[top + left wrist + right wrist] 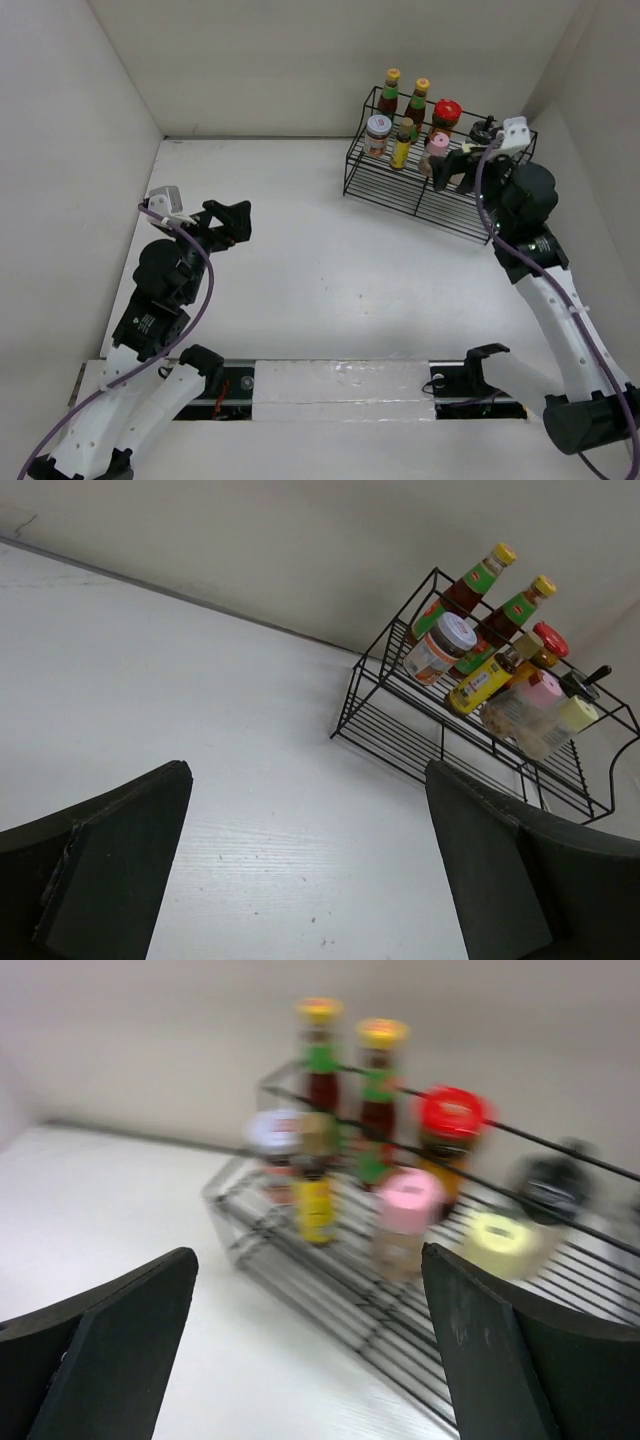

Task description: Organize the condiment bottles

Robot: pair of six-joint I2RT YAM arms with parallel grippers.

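All the condiment bottles stand in the black wire rack [398, 190] at the far right. The back row holds two slim yellow-capped sauce bottles [392, 88] [420, 97], a red-lidded jar [446, 113] and a dark-capped shaker. In front are a white-lidded jar [377, 133], a small yellow-brown bottle [402, 148], a pink-capped shaker [437, 151] and a cream-capped shaker. The cream-capped shaker [503, 1244] shows in the right wrist view, which is blurred. My right gripper [456, 166] is open and empty just in front of the rack. My left gripper [236, 222] is open and empty over the table at the left.
White walls enclose the table [320, 260] at the back and on both sides; the rack sits close to the back right corner. In the left wrist view the rack [400, 742] stands far off. A metal rail [340, 382] runs along the near edge between the arm bases.
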